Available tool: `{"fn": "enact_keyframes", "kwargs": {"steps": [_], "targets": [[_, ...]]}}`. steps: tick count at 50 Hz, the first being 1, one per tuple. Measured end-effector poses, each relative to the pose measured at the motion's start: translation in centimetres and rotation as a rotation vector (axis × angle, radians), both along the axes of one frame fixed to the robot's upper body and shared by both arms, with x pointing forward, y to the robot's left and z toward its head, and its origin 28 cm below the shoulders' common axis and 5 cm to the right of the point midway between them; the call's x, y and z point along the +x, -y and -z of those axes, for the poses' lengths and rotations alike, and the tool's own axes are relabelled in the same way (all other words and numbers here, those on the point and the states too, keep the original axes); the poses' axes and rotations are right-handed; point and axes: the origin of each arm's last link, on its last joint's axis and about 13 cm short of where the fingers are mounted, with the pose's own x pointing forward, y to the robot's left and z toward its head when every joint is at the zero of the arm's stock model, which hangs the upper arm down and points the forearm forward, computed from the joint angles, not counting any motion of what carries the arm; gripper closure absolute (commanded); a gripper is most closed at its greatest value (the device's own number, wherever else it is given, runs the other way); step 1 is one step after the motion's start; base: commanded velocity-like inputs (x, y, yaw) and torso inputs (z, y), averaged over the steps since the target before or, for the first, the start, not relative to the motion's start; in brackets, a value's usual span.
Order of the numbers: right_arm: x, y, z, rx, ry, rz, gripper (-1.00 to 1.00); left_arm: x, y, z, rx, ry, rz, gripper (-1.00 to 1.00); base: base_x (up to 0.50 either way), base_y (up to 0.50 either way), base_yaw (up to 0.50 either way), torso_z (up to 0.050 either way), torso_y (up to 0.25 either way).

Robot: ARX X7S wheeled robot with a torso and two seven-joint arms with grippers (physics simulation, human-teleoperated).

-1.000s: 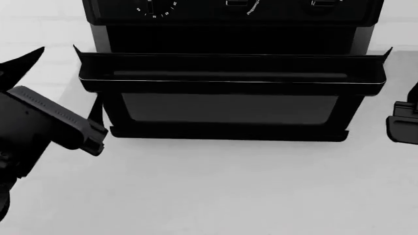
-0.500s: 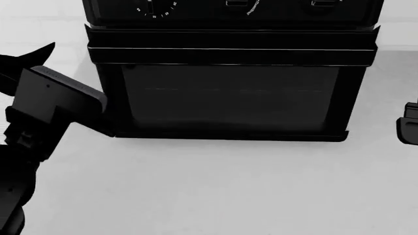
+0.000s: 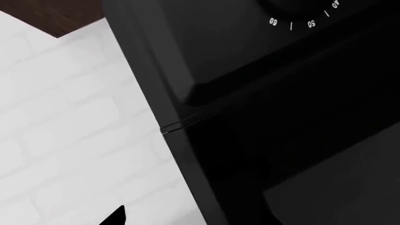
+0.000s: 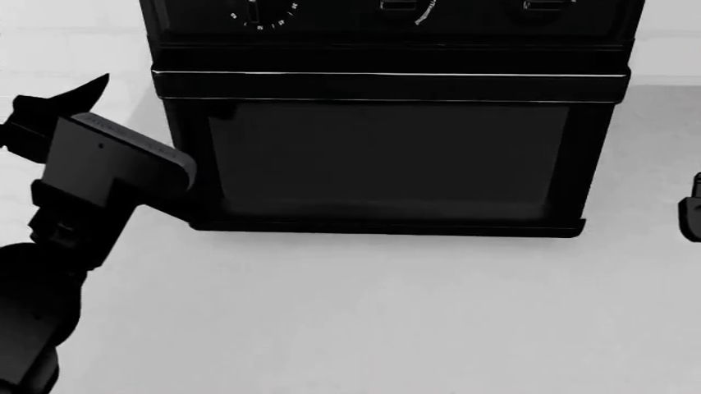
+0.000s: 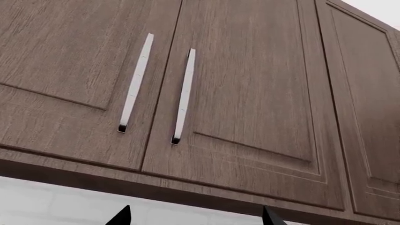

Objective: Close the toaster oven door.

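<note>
The black toaster oven fills the upper middle of the head view, with its knobs along the top. The toaster oven door stands upright against the oven front, its bar handle along the upper edge. My left gripper is open just off the oven's left side, level with the handle, holding nothing. In the left wrist view the oven's left front corner is very close, and only one fingertip shows. My right gripper is open and empty, and only its edge shows at the far right.
A white counter stretches in front of the oven. A white brick wall runs behind the oven's left side. Brown wall cabinets with silver bar handles hang overhead in the right wrist view.
The door swung up from half open to upright against the oven front. My left arm rose and moved toward the oven's left side. The right gripper slid further off the right edge.
</note>
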Motion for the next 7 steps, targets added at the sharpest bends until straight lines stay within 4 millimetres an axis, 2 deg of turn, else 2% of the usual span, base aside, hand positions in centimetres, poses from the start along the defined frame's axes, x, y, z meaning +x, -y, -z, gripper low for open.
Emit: {"fn": "enact_keyframes", "kwargs": {"steps": [7], "targets": [[-0.01, 0.03, -0.06, 0.000, 0.000, 0.002, -1.00, 0.03, 0.17, 0.17, 0.001, 0.010, -0.002, -1.00, 0.04, -0.01, -0.03, 0.004, 0.000]]}}
